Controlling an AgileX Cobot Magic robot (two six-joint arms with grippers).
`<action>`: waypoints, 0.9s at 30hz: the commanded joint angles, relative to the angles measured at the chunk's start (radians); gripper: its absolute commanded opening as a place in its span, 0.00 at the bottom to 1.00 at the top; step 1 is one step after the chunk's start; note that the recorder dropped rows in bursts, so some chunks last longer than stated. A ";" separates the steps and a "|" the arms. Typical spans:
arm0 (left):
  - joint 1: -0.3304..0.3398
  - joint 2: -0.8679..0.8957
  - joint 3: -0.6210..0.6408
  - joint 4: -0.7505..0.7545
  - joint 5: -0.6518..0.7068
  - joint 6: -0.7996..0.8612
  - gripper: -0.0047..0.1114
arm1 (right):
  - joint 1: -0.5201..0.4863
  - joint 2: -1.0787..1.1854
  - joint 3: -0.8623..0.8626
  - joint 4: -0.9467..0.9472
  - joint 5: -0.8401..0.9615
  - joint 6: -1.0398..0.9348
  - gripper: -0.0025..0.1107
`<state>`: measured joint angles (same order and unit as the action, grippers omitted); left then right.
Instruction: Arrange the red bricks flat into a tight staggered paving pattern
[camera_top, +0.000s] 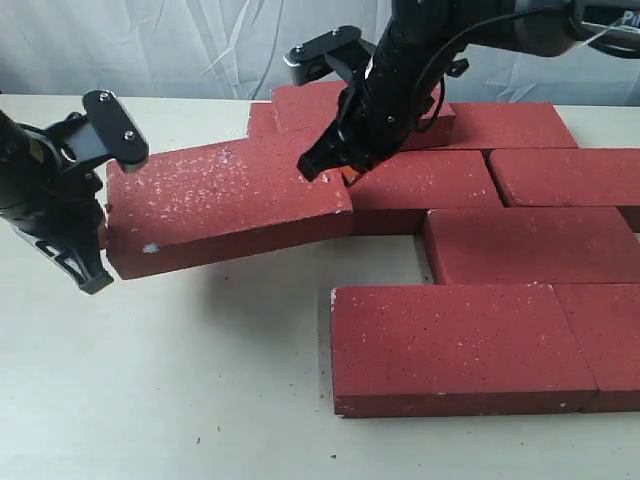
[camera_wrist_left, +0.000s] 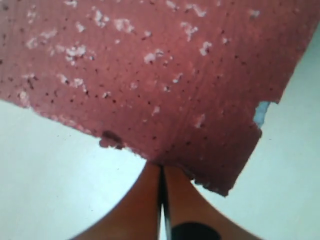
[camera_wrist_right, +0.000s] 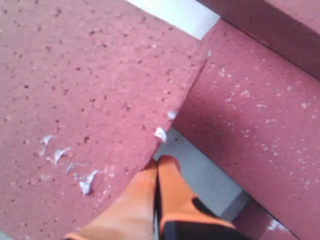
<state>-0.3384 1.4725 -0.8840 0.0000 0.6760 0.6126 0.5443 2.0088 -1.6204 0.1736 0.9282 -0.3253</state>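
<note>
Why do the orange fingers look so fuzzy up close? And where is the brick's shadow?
Left wrist view: the left gripper's fingers sit very near the lens, so they blur, and the table looks washed-out white. Right wrist view: the right gripper's fingers are blurry too, and the brick is only a little soft. Exterior view: sharper, with a soft shadow on the table under that brick's edge.

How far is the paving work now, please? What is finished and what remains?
Done: the bricks on the right lie flat in staggered rows. In hand: one brick is held up askew off the table at the left, with the left claw and the right claw, both shut, at its opposite ends. Left: turn it straight and push it tight against the rows.
</note>
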 joint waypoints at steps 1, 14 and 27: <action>0.040 -0.012 0.011 -0.114 -0.184 -0.004 0.04 | 0.075 0.062 -0.002 0.218 -0.002 0.015 0.01; 0.128 0.072 0.078 -0.123 -0.286 -0.004 0.04 | 0.076 0.165 -0.002 0.240 -0.079 0.005 0.01; 0.128 0.032 0.078 -0.114 -0.195 -0.004 0.04 | 0.096 0.161 -0.002 0.234 -0.019 -0.067 0.01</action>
<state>-0.1892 1.5157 -0.8051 -0.0220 0.4973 0.6126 0.6088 2.1862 -1.6139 0.2947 0.9501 -0.3727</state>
